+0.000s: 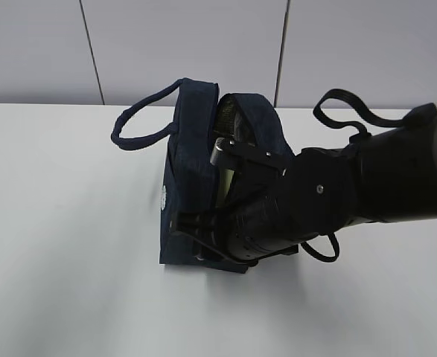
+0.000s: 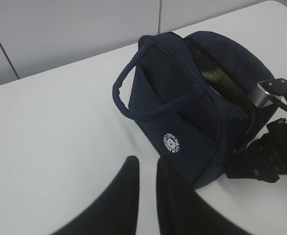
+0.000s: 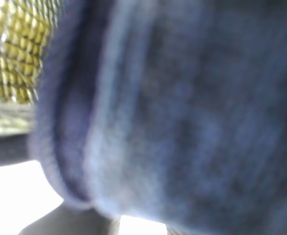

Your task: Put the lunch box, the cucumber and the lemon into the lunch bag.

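Closest thing to the lens is the right arm (image 1: 367, 186), a big black mass coming in from 3 o'clock in the exterior view and covering the right flank of the lunch bag (image 1: 192, 186). Its fingers are out of sight, pushed in low at the bag's near side, so I can't tell how far apart they stand or whether they have hold of anything. The right wrist view is no help, just blurry navy fabric pressed against the lens with a bit of yellowish mesh (image 3: 16, 49) at 10 o'clock.

Going left to right: the whole left half of the white tabletop (image 1: 62, 245) is bare, loads of open room there. Then one loop handle (image 1: 140, 123) sticks out toward 9 o'clock, hanging clear of the surface. The bag itself sits about mid-tabletop, well in from the front edge and nearer the back edge where the grey wall panels start. Its small white round logo (image 1: 164, 197) faces left. The top gapes open toward the right, and something pale shows in the gap beside a silver bar (image 1: 219, 152) on the arm. I can't make out the lunch box, cucumber or lemon.

In the left wrist view the left gripper (image 2: 145, 196) sits at 6 o'clock with its dark fingers nearly together, only a thin slit between them, holding nothing, parked well apart from the bag with bare tabletop around it.
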